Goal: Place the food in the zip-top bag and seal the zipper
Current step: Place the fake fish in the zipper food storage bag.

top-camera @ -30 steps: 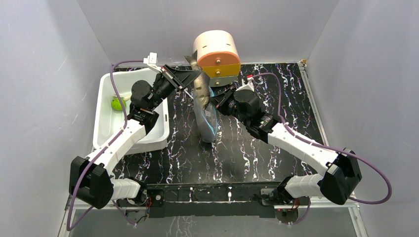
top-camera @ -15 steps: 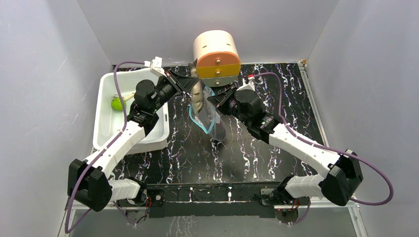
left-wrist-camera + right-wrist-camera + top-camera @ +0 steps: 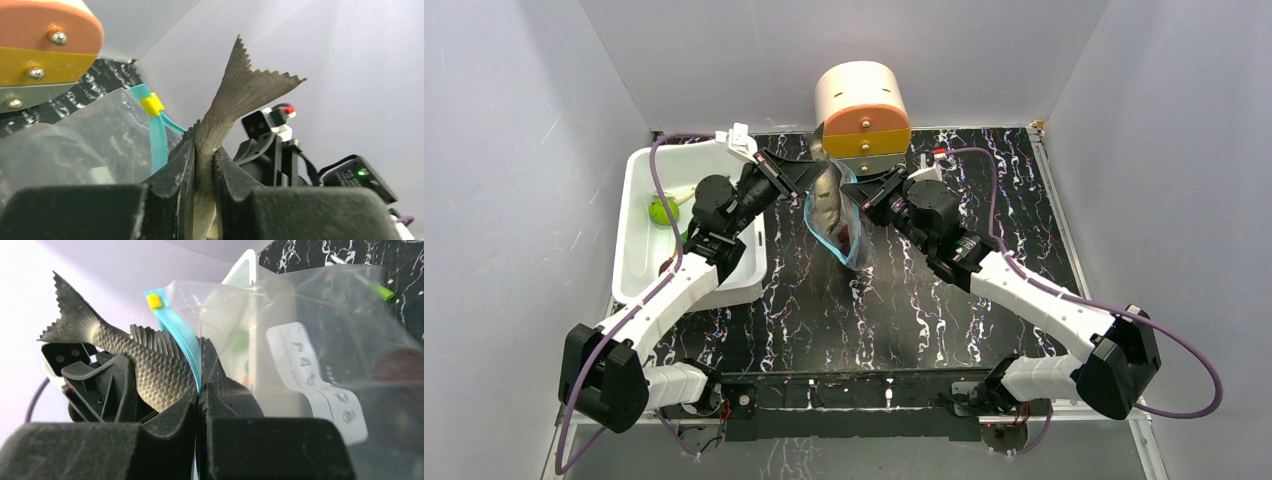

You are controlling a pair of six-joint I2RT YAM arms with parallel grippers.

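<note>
The step in hand is loading the food, with the seal not yet begun; nearest, over the black marbled surface (image 3: pixel 904 310), the crinkly clear plastic zip-top bag (image 3: pixel 852 245) hangs with its mouth raised, and whether its bottom touches the surface cannot be told; a dark purple-brown ball (image 3: pixel 400 371) appears to sit inside it, behind the white paper label (image 3: pixel 315 385); just beyond, the right pincer (image 3: pixel 200 396) is clamped tight on the bag's teal-blue zipper strip (image 3: pixel 179 335), holding the mouth up; the grey-brown toy fish (image 3: pixel 826 195) stands head-down at that mouth, its body beside the strip and its tail fin above; the left pincer (image 3: pixel 203 156) grips it narrowly just below the tail; farther left, a lime-green round fruit (image 3: pixel 661 210) lies in the white rectangular plastic tub (image 3: pixel 639 165); I judge the next move needs the fish lowered past the strip and let go only once its body is well inside, while the right side holds the mouth open.
</note>
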